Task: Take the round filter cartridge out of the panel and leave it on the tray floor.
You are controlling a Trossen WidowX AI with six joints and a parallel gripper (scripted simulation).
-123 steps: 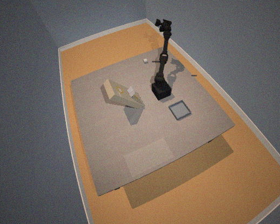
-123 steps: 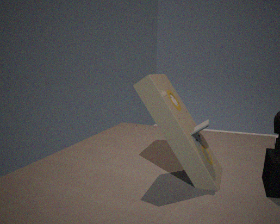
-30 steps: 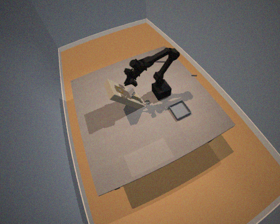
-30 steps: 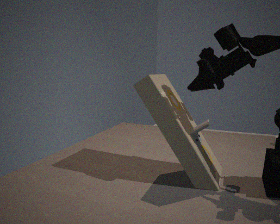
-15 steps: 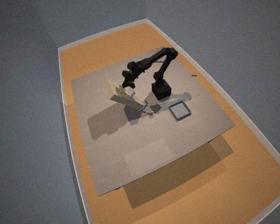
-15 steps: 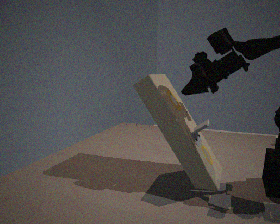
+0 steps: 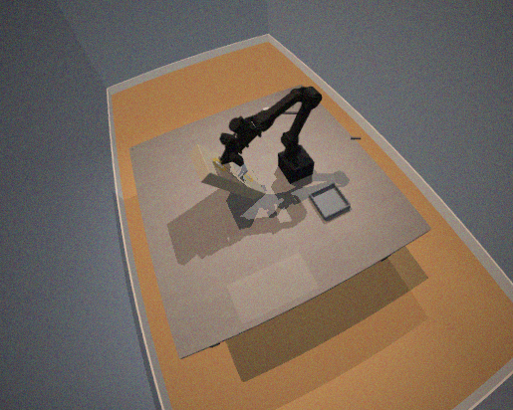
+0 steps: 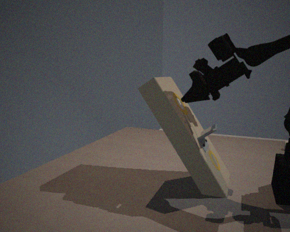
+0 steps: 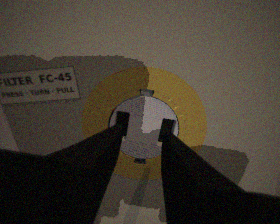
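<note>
The round grey cartridge (image 9: 144, 107) (image 8: 179, 101) sits in the tilted beige panel (image 9: 225, 50) (image 8: 170, 128) (image 7: 236, 186), inside a yellow ring. Two tabs show at its top and bottom edges in the wrist view. Its two dark slots stand left and right on the face. My gripper (image 9: 143, 135) (image 8: 183, 99) (image 7: 222, 161) is partly open with nothing between its fingers. The fingertips are at the cartridge face and overlap the lower ends of the slots in the wrist view; whether they are inside the slots I cannot tell. The tray (image 7: 331, 203) is empty, to the right of the panel.
A grey lever (image 8: 209, 132) sticks out of the panel below the cartridge, with a second yellow ring (image 8: 214, 160) lower down. A label (image 9: 40, 86) is left of the cartridge. The robot's base (image 7: 296, 163) stands between panel and tray, farther back.
</note>
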